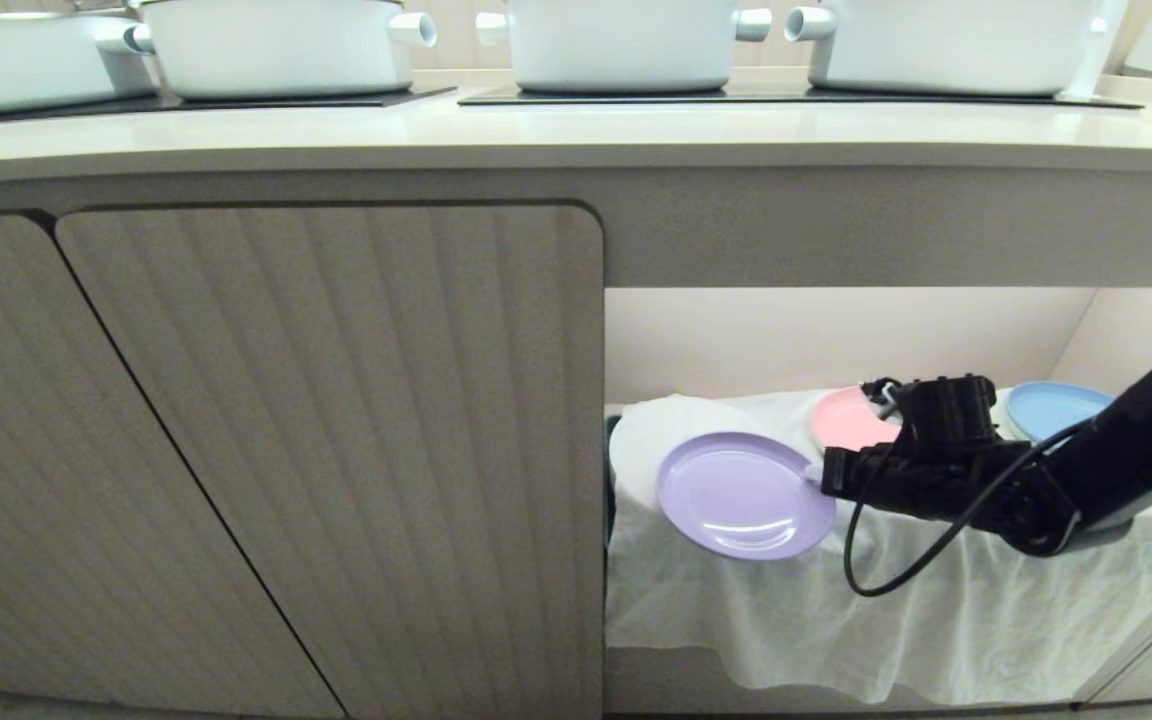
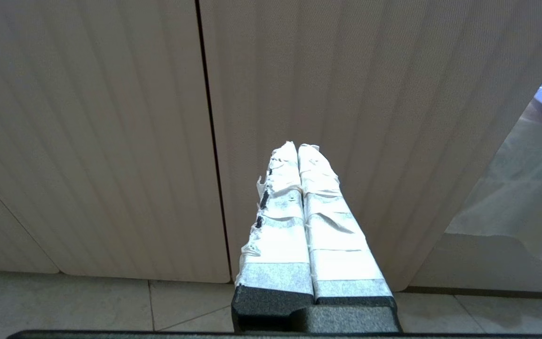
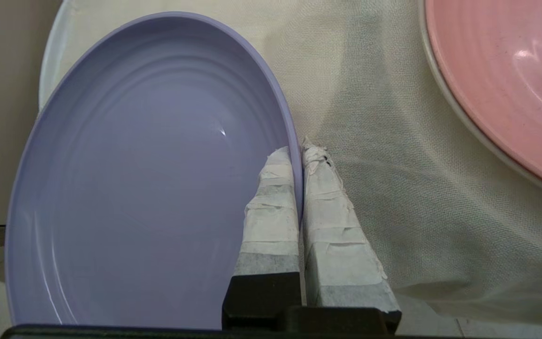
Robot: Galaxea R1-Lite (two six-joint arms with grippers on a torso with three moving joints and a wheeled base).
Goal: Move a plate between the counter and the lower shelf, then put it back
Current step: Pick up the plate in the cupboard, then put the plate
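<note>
- Taped fingertips (image 3: 275, 207) of the right gripper (image 3: 297, 155) sat closest to the lens, pinched on the near rim of the plate (image 3: 148, 179), one finger inside the rim and one outside.
- From the head view, the right gripper (image 1: 821, 473) reached in from the right and held the plate (image 1: 744, 494) at its right edge, tilted, over the front of the lower shelf (image 1: 836, 340) and the white cloth (image 1: 896, 620) draped there.
- Whether the plate's underside touched the cloth could not be told; it looked lifted or half-lifted.
- A pink plate (image 1: 848, 417) and a blue plate (image 1: 1058, 408) lay further back on the same shelf, apart from the lilac one.
- The left gripper (image 2: 298, 149) hung parked before the ribbed cupboard doors (image 2: 111, 117), fingers pressed together on nothing.
- Up on the desk (image 1: 576, 135), white pots (image 1: 626, 45) stood on black hob panels (image 1: 786, 97); no plate was there.
- Judged from this, the plate was in hand at the shelf stage; at least one carry between shelf and desk remained.
</note>
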